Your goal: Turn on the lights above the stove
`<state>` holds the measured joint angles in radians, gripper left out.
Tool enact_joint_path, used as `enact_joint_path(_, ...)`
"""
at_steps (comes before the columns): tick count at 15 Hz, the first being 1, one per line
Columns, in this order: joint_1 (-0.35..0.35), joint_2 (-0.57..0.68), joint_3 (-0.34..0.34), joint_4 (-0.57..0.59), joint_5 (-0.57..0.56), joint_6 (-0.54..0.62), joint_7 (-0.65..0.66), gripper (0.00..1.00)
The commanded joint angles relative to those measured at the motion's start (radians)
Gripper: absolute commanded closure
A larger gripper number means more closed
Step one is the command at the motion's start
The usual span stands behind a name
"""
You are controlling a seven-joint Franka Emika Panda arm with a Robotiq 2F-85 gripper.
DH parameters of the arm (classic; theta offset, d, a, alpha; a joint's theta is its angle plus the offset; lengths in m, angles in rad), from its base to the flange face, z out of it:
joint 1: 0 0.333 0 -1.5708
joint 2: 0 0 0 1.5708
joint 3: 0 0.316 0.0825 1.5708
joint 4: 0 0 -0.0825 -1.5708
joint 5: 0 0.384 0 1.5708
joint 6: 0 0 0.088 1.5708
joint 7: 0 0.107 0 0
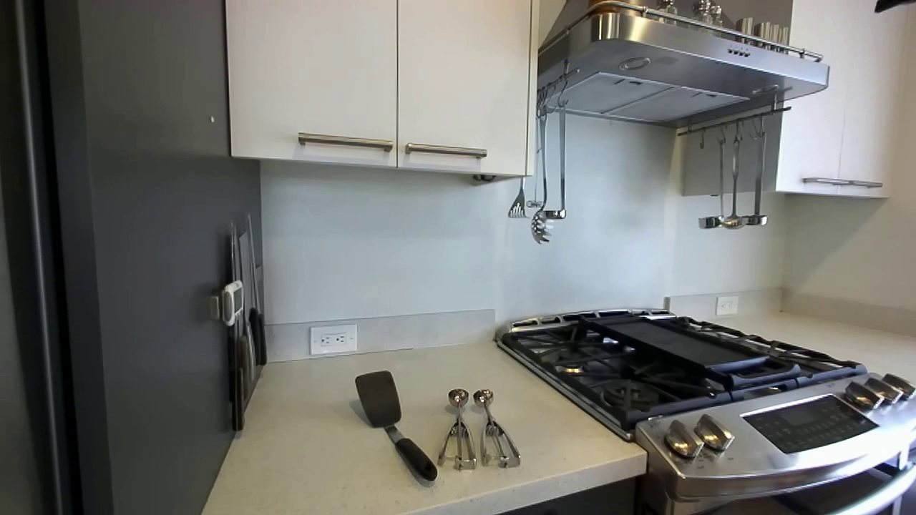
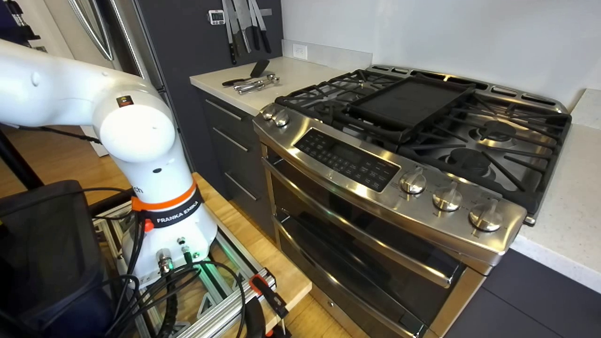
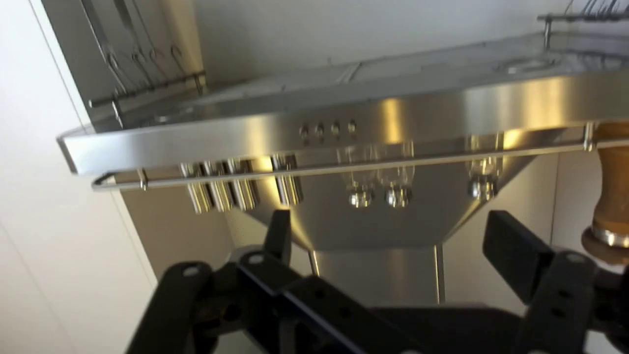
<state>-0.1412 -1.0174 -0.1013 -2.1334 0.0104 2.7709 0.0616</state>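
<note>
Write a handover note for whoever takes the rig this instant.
Gripper: open, nothing between its fingers, facing the hood but apart from it.
Buttons: four in a row on the hood's front edge.
Lights: under the hood; they look unlit.
Done: gripper brought to face the buttons.
Left: press the light button; which one that is cannot be read.
</note>
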Motion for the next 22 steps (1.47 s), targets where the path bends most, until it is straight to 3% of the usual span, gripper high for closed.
enact_joint_path(1,-0.009,0.093,-0.016,0.109,-0.017,0.122,-0.031,0.0)
enact_joint_path(6,-0.07,0.207,-0.011,0.302,-0.066,-0.085,-0.072,0.0)
enact_joint_path(8,-0.054,0.246,-0.013,0.369,-0.078,-0.187,-0.088,0.0)
enact_joint_path(9,-0.047,0.192,-0.014,0.279,-0.059,-0.104,-0.065,0.0)
enact_joint_path(19,-0.032,0.251,-0.008,0.293,-0.068,-0.09,-0.086,0.0)
enact_joint_path(20,-0.023,0.276,-0.002,0.301,-0.062,-0.069,-0.082,0.03)
enact_joint_path(21,-0.023,0.294,0.004,0.307,-0.064,-0.051,-0.081,0.26)
enact_joint_path(22,-0.016,0.317,0.01,0.319,-0.06,-0.037,-0.079,0.28)
